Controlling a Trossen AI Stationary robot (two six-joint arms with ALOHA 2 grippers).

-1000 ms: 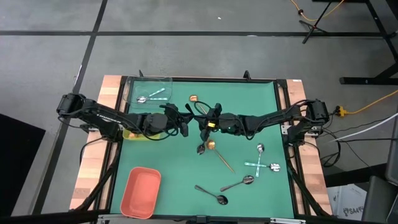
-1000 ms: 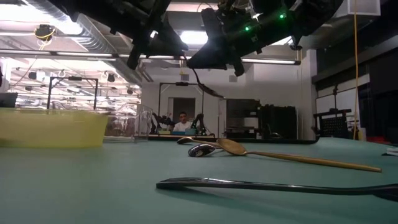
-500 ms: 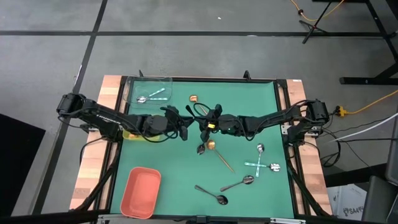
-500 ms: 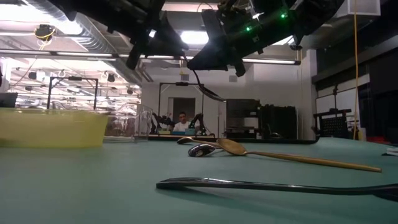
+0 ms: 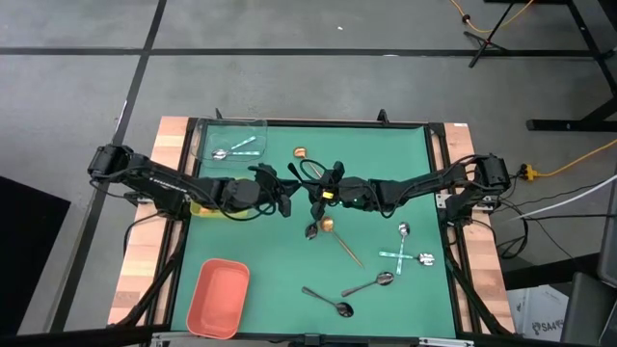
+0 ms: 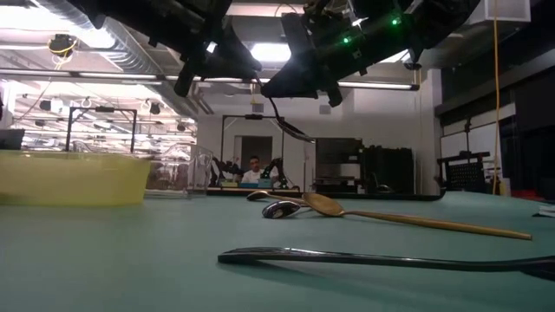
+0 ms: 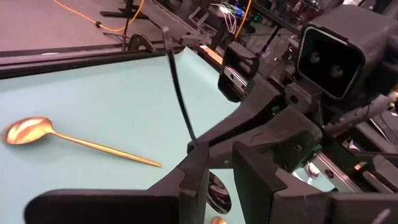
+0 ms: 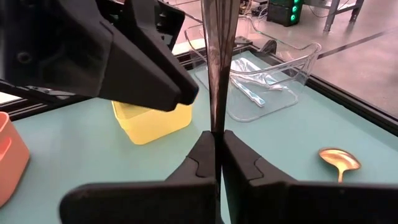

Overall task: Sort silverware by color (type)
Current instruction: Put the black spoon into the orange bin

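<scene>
right hand [image 5: 316, 192] clenched on dark spoon [image 8: 219, 68] handle, held above table [image 5: 386, 154] centre | left hand [image 5: 286, 193] just beside it, fingers [image 7: 193, 180] parted beside same handle, contact not discernible | other spoons left lying on table: gold spoon [image 5: 339, 239], silver spoons [image 5: 403, 236] | silver spoons in clear tray [image 5: 207, 130]

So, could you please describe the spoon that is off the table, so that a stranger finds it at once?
Look at the middle of the green table, where the two arms meet above it. The right pincer is shut on a dark spoon, which hangs with its bowl downward. It is the only spoon in the air; the others all lie on the table or in the clear tray.
</scene>
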